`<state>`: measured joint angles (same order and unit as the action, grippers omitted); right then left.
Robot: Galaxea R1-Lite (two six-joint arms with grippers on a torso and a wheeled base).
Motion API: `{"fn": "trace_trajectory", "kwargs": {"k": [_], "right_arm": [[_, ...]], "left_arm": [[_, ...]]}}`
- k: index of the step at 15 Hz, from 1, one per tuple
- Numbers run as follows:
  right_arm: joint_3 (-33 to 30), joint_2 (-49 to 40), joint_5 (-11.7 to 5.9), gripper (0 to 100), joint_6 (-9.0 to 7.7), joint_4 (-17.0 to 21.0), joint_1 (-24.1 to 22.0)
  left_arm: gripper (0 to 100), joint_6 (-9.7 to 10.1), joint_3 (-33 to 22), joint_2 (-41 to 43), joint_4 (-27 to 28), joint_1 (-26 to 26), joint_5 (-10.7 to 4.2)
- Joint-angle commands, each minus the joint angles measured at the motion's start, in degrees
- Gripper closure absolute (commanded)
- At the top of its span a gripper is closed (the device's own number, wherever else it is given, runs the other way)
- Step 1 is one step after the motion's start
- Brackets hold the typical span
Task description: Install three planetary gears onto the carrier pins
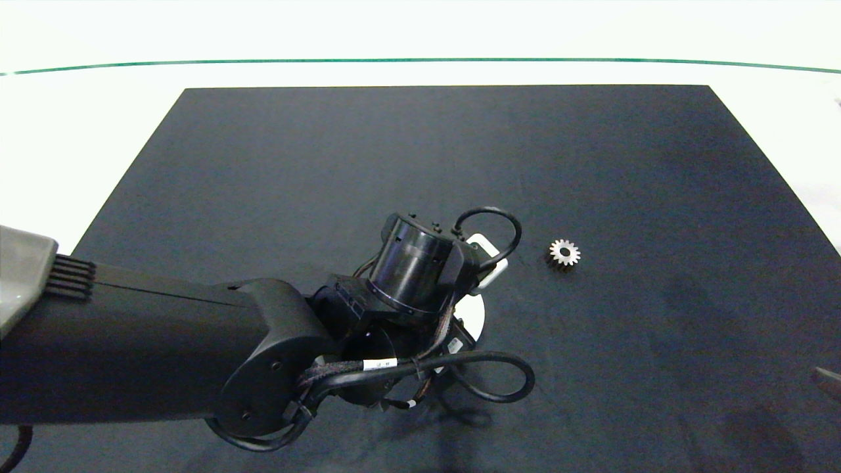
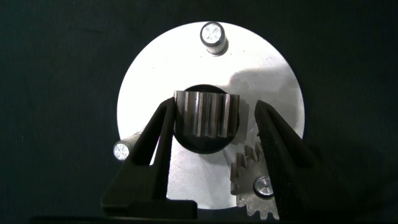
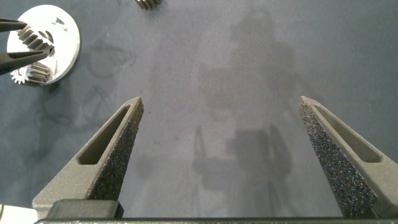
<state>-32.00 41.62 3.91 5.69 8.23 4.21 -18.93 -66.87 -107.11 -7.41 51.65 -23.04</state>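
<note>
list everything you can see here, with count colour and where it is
planetary gears: three, silver; one lying free on the mat, one seated on a carrier pin, one lying on edge over the disc's central hole
carrier pins: three, pale metal; two bare, one through the seated gear
disc: one, white, on the mat beneath the left gripper
mat: one, black, covering most of the table
table: one, white, with a green line near its far edge
left gripper: one, dark, partly open around a gear above the disc
right gripper: one, grey, open above bare mat
</note>
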Motion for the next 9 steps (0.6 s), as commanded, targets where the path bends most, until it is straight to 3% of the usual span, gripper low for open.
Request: {"fn": "trace_trajectory", "kwargs": {"k": [1,9], "right_arm": [[0.0,0.1,0.04,0,0.11,0.0,0.0],[0.0,0.1,0.04,0,0.20,0.0,0.0]], "left_arm": [[58,-0.14,-0.2,-0.7,0.1,0.2,0.10],[72,-0.05,-0.3,-0.9,-0.1,0.5,0.10]]}}
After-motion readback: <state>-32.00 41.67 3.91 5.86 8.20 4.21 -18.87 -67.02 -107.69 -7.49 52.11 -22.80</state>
